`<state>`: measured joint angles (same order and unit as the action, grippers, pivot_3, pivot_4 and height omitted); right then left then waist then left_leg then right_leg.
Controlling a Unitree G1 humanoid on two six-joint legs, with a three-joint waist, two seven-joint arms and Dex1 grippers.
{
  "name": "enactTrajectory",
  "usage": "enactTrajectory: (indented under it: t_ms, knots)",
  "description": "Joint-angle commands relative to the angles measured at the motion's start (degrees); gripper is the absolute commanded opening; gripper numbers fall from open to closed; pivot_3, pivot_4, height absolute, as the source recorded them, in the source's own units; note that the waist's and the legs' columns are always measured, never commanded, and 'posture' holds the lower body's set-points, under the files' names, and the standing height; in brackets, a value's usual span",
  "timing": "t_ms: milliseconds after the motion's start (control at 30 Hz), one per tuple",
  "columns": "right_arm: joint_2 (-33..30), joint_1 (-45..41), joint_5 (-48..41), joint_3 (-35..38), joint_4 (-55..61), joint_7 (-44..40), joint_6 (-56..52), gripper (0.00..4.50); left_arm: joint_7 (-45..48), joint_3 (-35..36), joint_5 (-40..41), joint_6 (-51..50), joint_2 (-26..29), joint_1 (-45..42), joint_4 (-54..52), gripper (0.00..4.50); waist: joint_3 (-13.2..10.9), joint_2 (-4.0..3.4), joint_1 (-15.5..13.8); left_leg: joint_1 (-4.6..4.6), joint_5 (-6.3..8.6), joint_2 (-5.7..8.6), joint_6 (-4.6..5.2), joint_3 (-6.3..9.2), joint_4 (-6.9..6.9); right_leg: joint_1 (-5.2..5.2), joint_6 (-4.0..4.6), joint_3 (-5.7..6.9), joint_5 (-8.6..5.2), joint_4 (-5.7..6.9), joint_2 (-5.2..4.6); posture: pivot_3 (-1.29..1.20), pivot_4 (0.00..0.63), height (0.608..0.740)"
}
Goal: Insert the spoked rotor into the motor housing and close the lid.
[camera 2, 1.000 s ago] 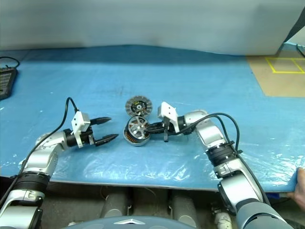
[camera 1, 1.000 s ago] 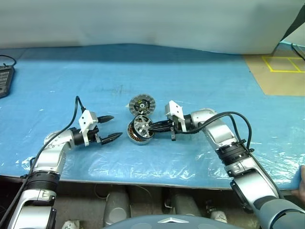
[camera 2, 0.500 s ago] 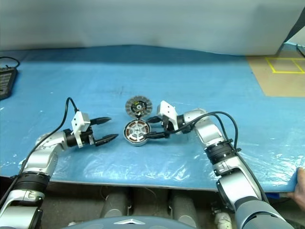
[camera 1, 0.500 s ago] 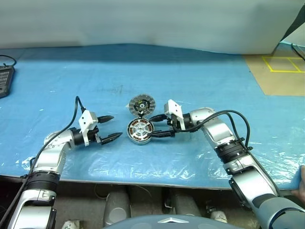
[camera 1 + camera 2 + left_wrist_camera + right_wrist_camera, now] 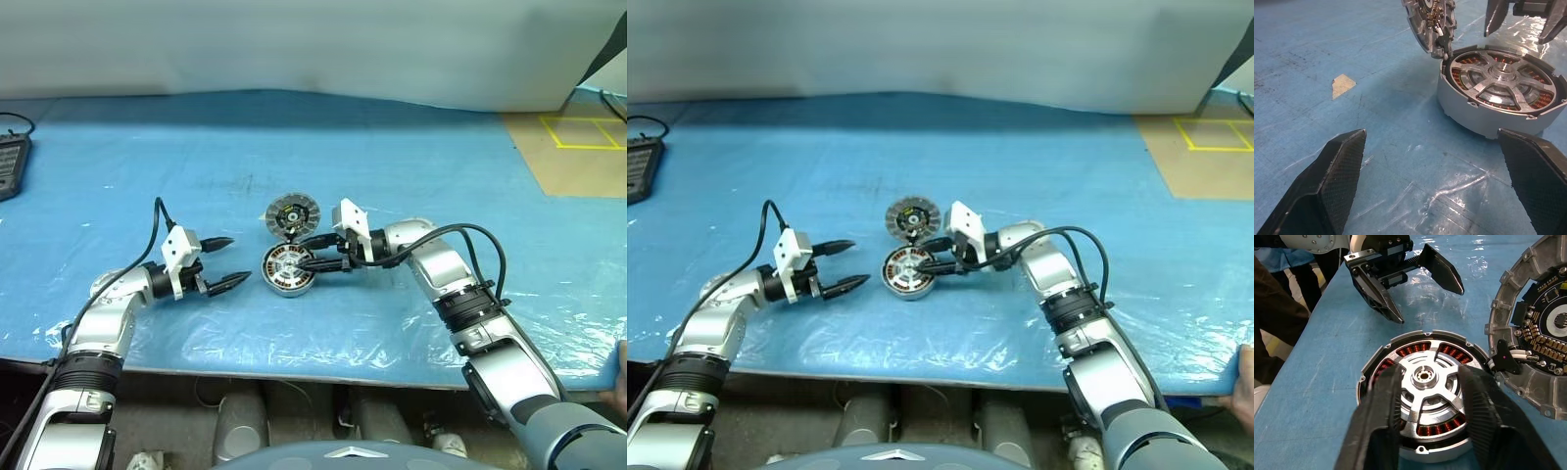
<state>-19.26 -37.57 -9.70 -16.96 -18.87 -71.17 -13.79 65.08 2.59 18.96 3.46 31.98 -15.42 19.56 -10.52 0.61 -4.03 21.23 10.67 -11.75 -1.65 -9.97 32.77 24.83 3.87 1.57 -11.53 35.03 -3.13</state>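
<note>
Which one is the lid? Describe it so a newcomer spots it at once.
On the blue table cover, look to the middle, where two round metal parts sit touching. The lid is the farther one, a grey ribbed disc with a dark centre and a yellow-green spot. Its neighbour, the motor housing, shows copper windings and the spoked rotor.

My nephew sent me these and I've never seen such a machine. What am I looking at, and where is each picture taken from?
It is a humanoid robot with two arms. Two pictures come from its head, looking down on a blue-covered table; the other two come from cameras on its wrists. On the table sits the motor housing with the spoked rotor already inside, and the lid lies beside it. The left gripper is open and holds nothing. The right gripper hovers over the rotor, its fingers apart.
</note>
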Motion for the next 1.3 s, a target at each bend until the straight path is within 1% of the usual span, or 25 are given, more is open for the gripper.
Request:
enactTrajectory:
  t_ms: [33,67,100,200,267,433,533,600,700,767,833,900,1100,1300]
  knots:
    - [-0.3,-1.0,-1.6,1.6,1.6,-0.3,-0.2,0.64,-0.3,1.2,0.4,0.9,0.5,0.4,-1.7,4.5,0.0,0.0,0.0,0.0,0.0,0.0,0.0,0.0,0.0,0.0,0.0,0.0,0.0,0.0,0.0,0.0,0.15,0.74]
    - [-0.7,-0.9,-1.6,1.8,1.7,-0.3,-0.3,0.27,-0.3,1.3,0.4,1.0,0.5,0.4,-1.7,4.5,0.0,0.0,0.0,0.0,0.0,0.0,0.0,0.0,0.0,0.0,0.0,0.0,0.0,0.0,0.0,0.0,0.15,0.74]
    - [-1.0,-0.8,-1.7,2.1,1.8,-0.4,-0.3,0.05,-0.4,1.3,0.4,1.0,0.5,0.4,-1.7,4.5,0.0,0.0,0.0,0.0,0.0,0.0,0.0,0.0,0.0,0.0,0.0,0.0,0.0,0.0,0.0,0.0,0.15,0.74]
    - [-2.1,-0.1,-1.6,2.4,2.6,-0.2,-0.4,0.05,-0.4,1.2,0.5,1.0,0.5,0.3,-1.6,4.5,0.0,0.0,0.0,0.0,0.0,0.0,0.0,0.0,0.0,0.0,0.0,0.0,0.0,0.0,0.0,0.0,0.15,0.74]
    - [-3.8,0.5,-0.4,2.6,2.0,0.6,0.2,0.05,-0.3,1.1,0.5,1.0,0.4,-0.2,-1.3,4.5,0.0,0.0,0.0,0.0,0.0,0.0,0.0,0.0,0.0,0.0,0.0,0.0,0.0,0.0,0.0,0.0,0.15,0.74]
    - [-9.1,-0.5,4.5,3.7,-5.3,6.3,2.1,0.05,-0.2,1.1,0.5,1.3,0.3,-0.6,-0.7,4.5,0.0,0.0,-0.1,0.0,-0.04,0.02,-0.07,0.0,0.03,-0.03,0.0,0.0,0.0,0.0,-0.01,0.0,0.15,0.74]
    - [-10.0,-2.2,5.9,4.8,-10.0,9.0,4.2,0.05,-0.2,1.1,0.4,1.6,0.3,-0.5,-0.6,4.5,0.0,0.0,0.0,0.0,-0.09,0.02,-0.15,0.0,0.04,-0.03,0.0,-0.01,0.0,0.0,-0.01,0.0,0.15,0.74]
    - [-8.5,-4.8,6.9,5.5,-15.1,12.6,6.9,0.05,-0.2,1.1,0.4,1.7,0.3,-0.7,-0.3,4.5,0.0,0.0,0.3,0.0,-0.09,0.01,-0.15,0.0,0.03,-0.02,0.0,-0.01,0.0,0.01,0.0,0.0,0.15,0.74]
    - [-3.6,-10.8,5.1,8.8,-24.2,16.0,11.4,0.05,-0.1,1.1,0.4,1.8,0.3,-1.1,0.2,4.5,0.0,0.0,1.1,-0.03,-0.09,0.0,-0.15,-0.02,0.05,0.09,0.01,-0.03,0.0,0.17,0.02,0.0,0.15,0.74]
    - [-0.6,-14.2,4.3,10.6,-29.0,17.0,14.7,0.05,-0.2,1.2,0.4,1.8,0.3,-1.4,0.4,4.5,0.0,-0.01,1.5,0.01,-0.09,-0.01,-0.15,-0.02,0.08,0.21,0.03,-0.04,-0.01,0.33,0.02,0.0,0.15,0.74]
    - [1.1,-16.4,4.6,11.5,-32.4,17.2,17.4,0.05,-0.2,1.2,0.4,1.8,0.3,-1.6,0.6,4.5,0.0,-0.01,1.4,0.03,-0.08,-0.02,-0.14,-0.03,0.12,0.25,0.1,-0.04,-0.05,0.43,0.02,0.0,0.15,0.74]
    - [3.2,-18.4,4.6,11.6,-35.0,15.8,18.7,0.05,-0.2,1.5,0.5,1.7,0.5,-1.3,0.5,4.5,0.0,-0.01,1.2,0.04,-0.08,-0.01,-0.12,-0.03,0.14,0.24,0.12,-0.03,-0.06,0.43,0.01,0.0,0.15,0.74]
    - [7.6,-21.5,2.3,13.0,-37.3,9.9,18.4,0.05,-0.5,2.2,0.5,1.7,1.1,-0.2,0.0,4.5,0.0,-0.01,1.0,0.18,-0.03,-0.03,-0.02,-0.03,0.22,0.3,0.12,0.01,-0.06,0.43,-0.01,0.0,0.15,0.74]
    - [9.9,-21.7,-0.3,14.2,-34.0,5.3,16.2,0.05,-0.7,2.2,0.5,1.5,1.0,0.1,-0.2,4.5,0.0,-0.02,1.0,0.12,-0.02,-0.05,-0.02,-0.03,0.25,0.28,0.13,0.0,-0.06,0.53,-0.01,0.0,0.15,0.74]
